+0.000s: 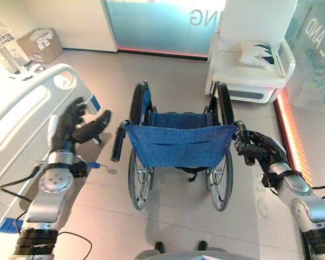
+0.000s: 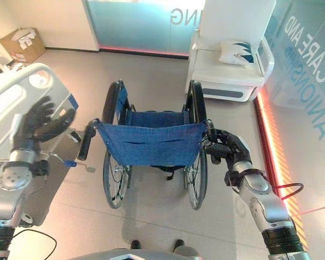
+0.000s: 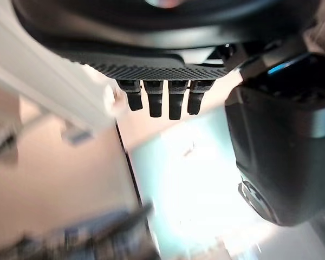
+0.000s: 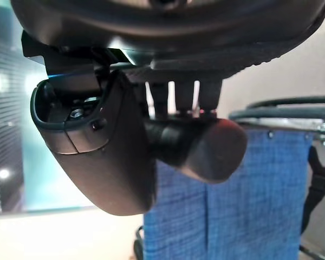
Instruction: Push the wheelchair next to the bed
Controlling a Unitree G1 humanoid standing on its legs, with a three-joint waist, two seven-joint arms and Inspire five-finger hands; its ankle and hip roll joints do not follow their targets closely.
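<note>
The wheelchair [image 1: 179, 151], blue fabric back and 2 large wheels, stands upright just beside the white bed [image 1: 21, 124].

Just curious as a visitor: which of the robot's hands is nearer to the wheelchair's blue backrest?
Right. The right hand is curled round the push handle at the blue backrest; the left hand hangs open off to its side, by the bed.

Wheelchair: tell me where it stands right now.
The wheelchair stands mid-floor in front of the robot, the bed to its left and a white armchair beyond; the right hand grips its right handle.
</note>
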